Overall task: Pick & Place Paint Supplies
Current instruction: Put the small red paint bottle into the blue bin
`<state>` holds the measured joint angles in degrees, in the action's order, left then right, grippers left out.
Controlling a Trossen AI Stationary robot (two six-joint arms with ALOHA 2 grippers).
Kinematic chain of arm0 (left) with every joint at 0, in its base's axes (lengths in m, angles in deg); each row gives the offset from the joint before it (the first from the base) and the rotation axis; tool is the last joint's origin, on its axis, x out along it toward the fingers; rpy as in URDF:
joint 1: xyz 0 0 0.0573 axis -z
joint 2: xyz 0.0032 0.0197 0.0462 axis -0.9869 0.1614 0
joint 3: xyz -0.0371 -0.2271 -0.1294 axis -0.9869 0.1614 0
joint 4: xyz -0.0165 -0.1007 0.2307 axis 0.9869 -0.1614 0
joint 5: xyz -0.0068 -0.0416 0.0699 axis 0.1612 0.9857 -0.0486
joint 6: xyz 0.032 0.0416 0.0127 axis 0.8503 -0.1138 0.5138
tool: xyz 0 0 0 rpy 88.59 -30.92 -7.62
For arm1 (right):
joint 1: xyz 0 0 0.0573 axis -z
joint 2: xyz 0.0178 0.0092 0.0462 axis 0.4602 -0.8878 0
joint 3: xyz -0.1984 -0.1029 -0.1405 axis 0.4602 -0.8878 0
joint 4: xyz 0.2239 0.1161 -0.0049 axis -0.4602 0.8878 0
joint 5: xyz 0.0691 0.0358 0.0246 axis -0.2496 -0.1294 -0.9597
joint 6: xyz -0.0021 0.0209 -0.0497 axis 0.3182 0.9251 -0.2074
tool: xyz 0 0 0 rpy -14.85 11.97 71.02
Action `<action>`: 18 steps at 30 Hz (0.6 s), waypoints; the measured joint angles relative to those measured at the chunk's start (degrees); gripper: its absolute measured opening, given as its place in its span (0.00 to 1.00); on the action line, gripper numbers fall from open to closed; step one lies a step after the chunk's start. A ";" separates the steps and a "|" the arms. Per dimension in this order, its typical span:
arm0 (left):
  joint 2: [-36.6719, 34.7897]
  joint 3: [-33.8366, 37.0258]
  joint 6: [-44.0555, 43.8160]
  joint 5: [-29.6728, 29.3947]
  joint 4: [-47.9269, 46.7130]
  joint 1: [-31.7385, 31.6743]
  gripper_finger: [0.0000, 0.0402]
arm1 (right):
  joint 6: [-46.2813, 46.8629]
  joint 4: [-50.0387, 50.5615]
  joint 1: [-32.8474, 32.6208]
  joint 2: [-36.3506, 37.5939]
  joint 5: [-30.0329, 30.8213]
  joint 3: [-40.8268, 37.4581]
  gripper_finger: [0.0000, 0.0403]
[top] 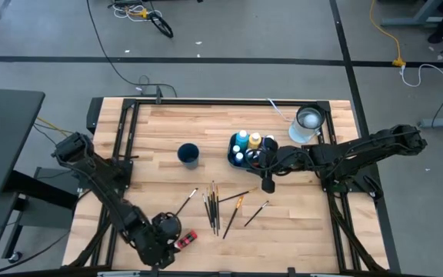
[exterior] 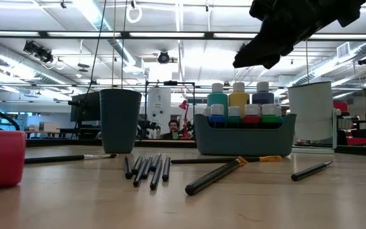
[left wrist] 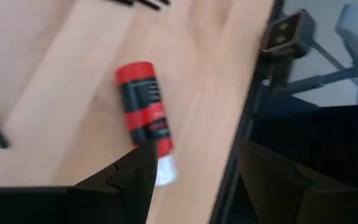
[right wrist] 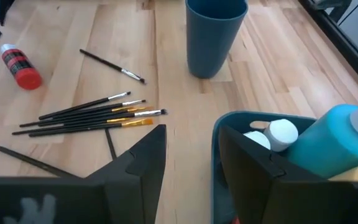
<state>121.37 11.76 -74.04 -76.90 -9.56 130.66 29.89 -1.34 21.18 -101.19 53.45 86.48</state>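
- Paintbrushes (top: 214,206) lie loose on the surface (top: 160,127), near the bottle bin (top: 246,160).
- Right hand (top: 268,183) hovers beside the bin, fingers apart, empty.
- I advise descending squarely over one brush handle.

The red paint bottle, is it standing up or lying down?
Lying down. The red paint bottle rests on its side on the table, white cap sideways, by the left gripper.

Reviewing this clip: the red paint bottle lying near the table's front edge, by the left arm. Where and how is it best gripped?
Probably across the middle of its labelled body, from above. The red paint bottle lies flat on its side on the table, white cap toward the left gripper, whose jaws are open. Closing across the round body, not along it, should hold best.
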 joint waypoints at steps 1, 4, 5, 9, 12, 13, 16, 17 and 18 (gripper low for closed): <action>0.15 0.01 0.01 -0.24 -0.14 -0.05 0.56 | -0.02 0.02 0.00 0.00 0.00 0.00 0.38; 2.44 -0.01 1.16 -0.88 0.64 -0.28 0.54 | 0.04 0.02 0.00 -0.02 0.00 0.00 0.38; 3.53 0.01 1.35 0.21 0.71 -0.25 0.54 | 0.04 0.02 0.00 -0.01 0.00 0.00 0.38; 8.58 0.06 -0.07 5.39 2.80 -0.19 0.52 | 0.09 0.06 0.00 -0.02 0.00 0.00 0.38; 10.83 0.01 -1.42 7.59 3.78 -0.19 0.50 | 0.11 0.02 0.00 -0.02 0.00 0.00 0.38; 11.37 0.01 -1.68 7.48 3.67 -0.19 0.50 | 0.11 0.02 0.00 -0.02 0.01 0.00 0.38; 12.26 0.01 -1.69 5.92 3.47 -0.21 0.49 | 0.11 -0.05 0.00 -0.02 0.00 0.00 0.38; 12.47 -0.03 -1.68 5.16 3.68 -0.34 0.49 | 0.11 -0.01 0.00 -0.02 0.01 0.00 0.38; 12.80 -0.05 -1.76 4.82 3.68 -0.54 0.49 | 0.11 0.01 0.00 -0.02 0.00 0.00 0.38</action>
<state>134.17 11.71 -75.81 -72.08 -5.88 130.11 29.99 -1.33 21.18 -101.21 53.45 86.48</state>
